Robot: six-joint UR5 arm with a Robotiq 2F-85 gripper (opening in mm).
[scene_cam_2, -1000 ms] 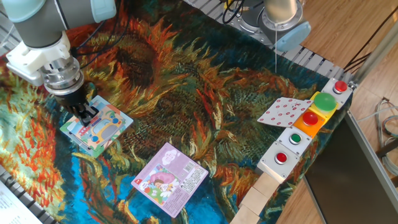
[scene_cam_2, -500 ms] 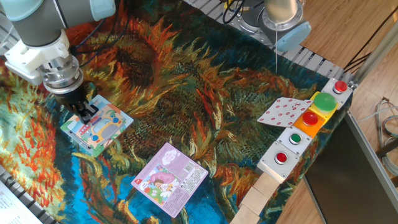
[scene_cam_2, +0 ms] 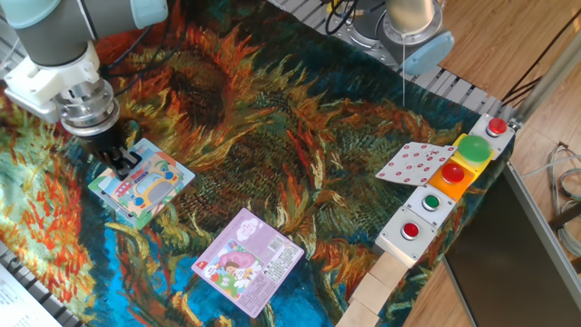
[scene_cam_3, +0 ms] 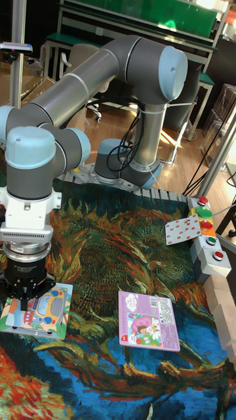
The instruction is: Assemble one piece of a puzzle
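The puzzle (scene_cam_2: 143,187) is a square board with a teal edge and a cartoon bus picture, lying flat on the cloth at the left; it also shows in the tall fixed view (scene_cam_3: 40,310). My gripper (scene_cam_2: 124,163) points straight down over the board's far left corner (scene_cam_3: 26,300), its dark fingers close together with the tips just above or at the board. I cannot make out the piece as a separate thing; it may be hidden under the fingers or lost in the board's print.
A purple-pink card (scene_cam_2: 248,260) lies near the front of the cloth. A red-and-white patterned card (scene_cam_2: 413,163) leans against a row of button boxes (scene_cam_2: 451,177) at the right. Wooden blocks (scene_cam_2: 381,277) line the front right edge.
The gripper has crept a little straight up over the board's corner. The board and both cards have not moved.
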